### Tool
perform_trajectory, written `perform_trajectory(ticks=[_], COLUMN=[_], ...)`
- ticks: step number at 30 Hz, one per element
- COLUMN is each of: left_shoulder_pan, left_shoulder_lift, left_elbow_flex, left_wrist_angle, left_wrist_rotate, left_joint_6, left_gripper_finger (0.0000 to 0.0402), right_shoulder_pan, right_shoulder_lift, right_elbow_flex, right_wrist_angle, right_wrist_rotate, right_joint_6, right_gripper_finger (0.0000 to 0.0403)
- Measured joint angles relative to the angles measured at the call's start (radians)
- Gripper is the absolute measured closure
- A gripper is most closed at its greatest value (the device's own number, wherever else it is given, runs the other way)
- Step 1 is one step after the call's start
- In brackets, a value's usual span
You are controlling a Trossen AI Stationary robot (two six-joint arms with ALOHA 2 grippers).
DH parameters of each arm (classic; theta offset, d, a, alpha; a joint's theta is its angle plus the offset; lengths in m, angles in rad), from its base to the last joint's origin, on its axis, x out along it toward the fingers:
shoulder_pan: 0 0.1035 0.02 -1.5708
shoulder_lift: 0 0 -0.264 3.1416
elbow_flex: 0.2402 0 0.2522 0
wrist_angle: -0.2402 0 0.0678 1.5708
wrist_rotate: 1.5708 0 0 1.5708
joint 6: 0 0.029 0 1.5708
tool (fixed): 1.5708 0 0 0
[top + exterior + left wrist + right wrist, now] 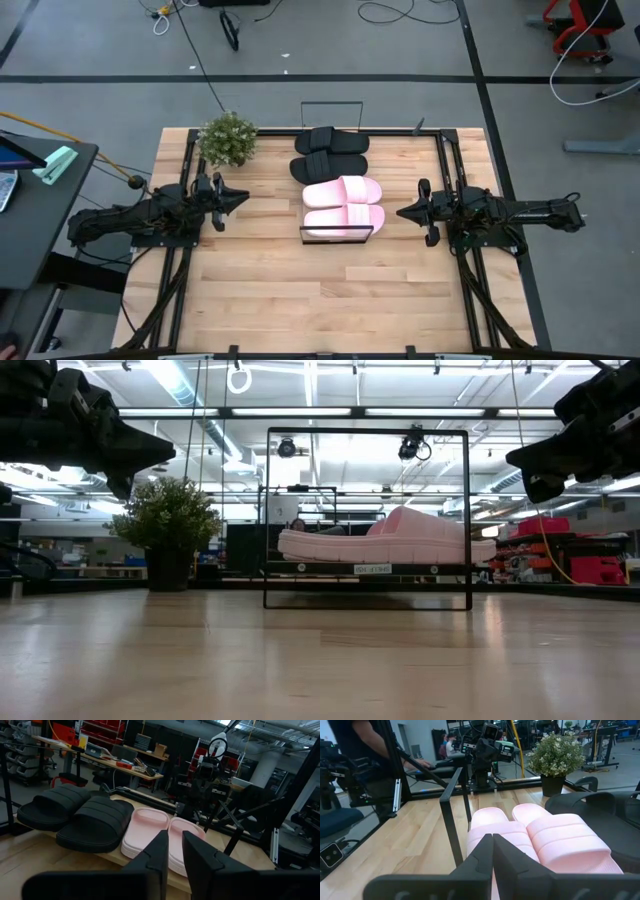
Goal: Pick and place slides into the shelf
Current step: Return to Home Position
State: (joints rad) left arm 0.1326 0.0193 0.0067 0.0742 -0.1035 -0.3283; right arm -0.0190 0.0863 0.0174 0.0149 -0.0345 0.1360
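Two black slides [331, 154] and two pale pink slides [343, 203] lie side by side, soles down, on the shelf's plank [370, 568]. The shelf's black wire frame [337, 236] stands at the table's middle. My left gripper [243, 198] hovers level at the shelf's left, fingers a narrow gap apart with nothing between them [175, 840]. My right gripper [400, 212] hovers level at the shelf's right, shut and empty [493, 840]. Both point at the slides, well clear of them.
A potted plant [228, 138] stands at the table's far left, close to the black slides. Black rails [452, 170] run along the table's left and right sides under the arms. Bare wood [330, 290] stretches from the shelf to the near edge.
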Motion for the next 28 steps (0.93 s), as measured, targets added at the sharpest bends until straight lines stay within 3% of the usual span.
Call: perform_trajectory(ticks=[28], left_shoulder_pan=[0.0], left_shoulder_lift=[0.0], left_elbow_flex=[0.0], left_wrist_angle=[0.0], left_wrist_rotate=[0.0], left_joint_6=[0.0], left_gripper_finger=[0.0336], right_shoulder_pan=[0.0], right_shoulder_lift=[0.0], right_elbow_flex=[0.0], right_wrist_angle=[0.0], right_wrist_rotate=[0.0], right_joint_6=[0.0], right_gripper_finger=[0.0389])
